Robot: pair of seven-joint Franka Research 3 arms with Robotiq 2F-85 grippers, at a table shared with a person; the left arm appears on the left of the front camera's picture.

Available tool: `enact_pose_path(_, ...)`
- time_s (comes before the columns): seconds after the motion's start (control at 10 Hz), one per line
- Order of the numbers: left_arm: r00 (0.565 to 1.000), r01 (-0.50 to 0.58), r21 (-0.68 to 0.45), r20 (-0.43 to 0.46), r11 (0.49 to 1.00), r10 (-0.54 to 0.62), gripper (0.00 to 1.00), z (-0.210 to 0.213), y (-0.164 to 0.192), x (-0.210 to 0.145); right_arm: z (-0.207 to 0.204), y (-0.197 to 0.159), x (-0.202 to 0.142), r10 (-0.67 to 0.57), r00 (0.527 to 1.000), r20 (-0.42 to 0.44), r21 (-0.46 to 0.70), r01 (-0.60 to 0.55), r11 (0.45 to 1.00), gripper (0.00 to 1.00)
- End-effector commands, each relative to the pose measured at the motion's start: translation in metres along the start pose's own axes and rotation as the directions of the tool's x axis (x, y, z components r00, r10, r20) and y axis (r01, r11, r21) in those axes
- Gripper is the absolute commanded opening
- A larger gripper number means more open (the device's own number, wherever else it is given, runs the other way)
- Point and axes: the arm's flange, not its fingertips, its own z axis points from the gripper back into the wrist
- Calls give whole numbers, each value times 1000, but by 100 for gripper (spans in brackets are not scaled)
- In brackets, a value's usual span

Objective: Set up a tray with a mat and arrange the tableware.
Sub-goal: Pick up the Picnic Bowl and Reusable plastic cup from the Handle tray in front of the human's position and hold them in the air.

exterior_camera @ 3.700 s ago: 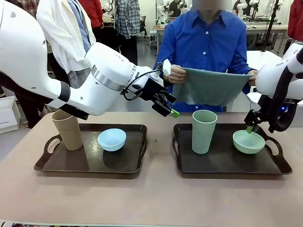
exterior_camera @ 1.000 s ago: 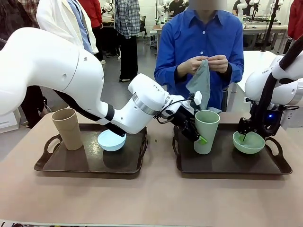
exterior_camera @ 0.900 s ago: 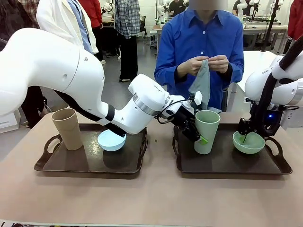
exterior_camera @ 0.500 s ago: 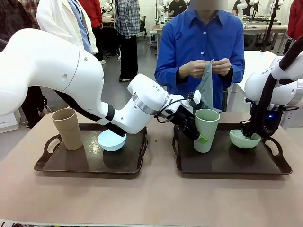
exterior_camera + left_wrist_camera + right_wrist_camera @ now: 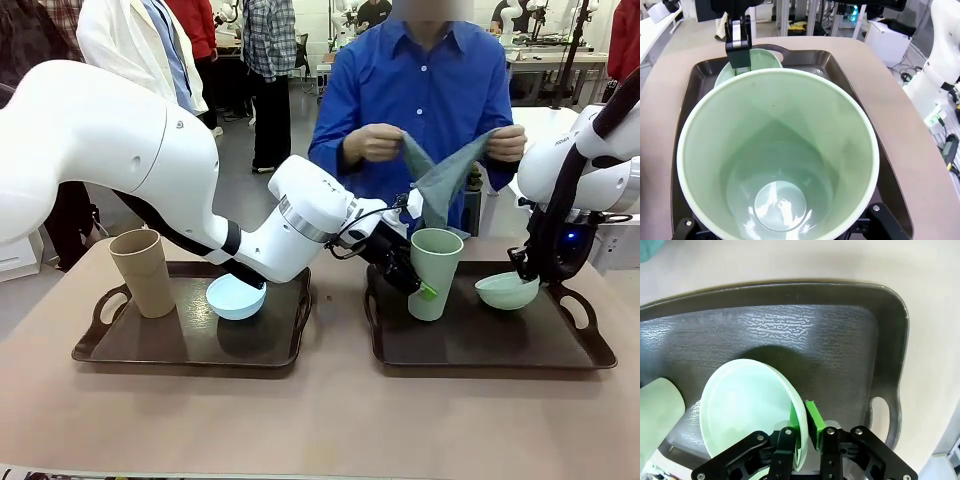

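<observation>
Across the tan table, at my 12 o'clock, a person in a blue shirt holds a grey-green cloth mat up in the air, pinched by its top corners in both hands. Two dark brown trays sit side by side in front of me. On the left tray the tan cup stands upright at 9 o'clock and the light blue bowl sits toward 1 o'clock.

My left arm reaches across to the right tray. There the left gripper is clamped on the pale green cup at the tray's 9 o'clock. One green pad shows on the cup's near side, and the cup leans a little toward 1 o'clock (the left wrist camera looks straight down into that cup).

My right gripper has its jaws squeezed together on the rim of the pale green bowl at the tray's 2 o'clock. In the right wrist view the green pads sandwich the rim, one inside and one outside. The bowl sits tilted, still on the tray floor.
</observation>
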Motion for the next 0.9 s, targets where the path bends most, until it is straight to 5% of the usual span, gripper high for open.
enact_pose_path(0.0, 1000, -18, 17, -9, 1000, 18, 0, 6, -4, 3, -13, -2, -5, -6, 1000, 3, -10, 6, 1000, 0)
enact_pose_path(0.1, 1000, -19, 23, -13, 1000, 19, 27, 8, -5, 3, -13, -1, -6, -4, 1000, 6, -13, 4, 1000, 0)
enact_pose_path(0.3, 1000, -27, 37, -14, 999, 28, 27, 22, -8, 8, -7, 4, -10, 6, 1000, 20, -14, -6, 1000, 0)
enact_pose_path(0.8, 991, 72, 182, 95, 981, -91, 27, 120, -59, 80, 95, 18, -101, 78, 949, 306, -36, -70, 997, 0)
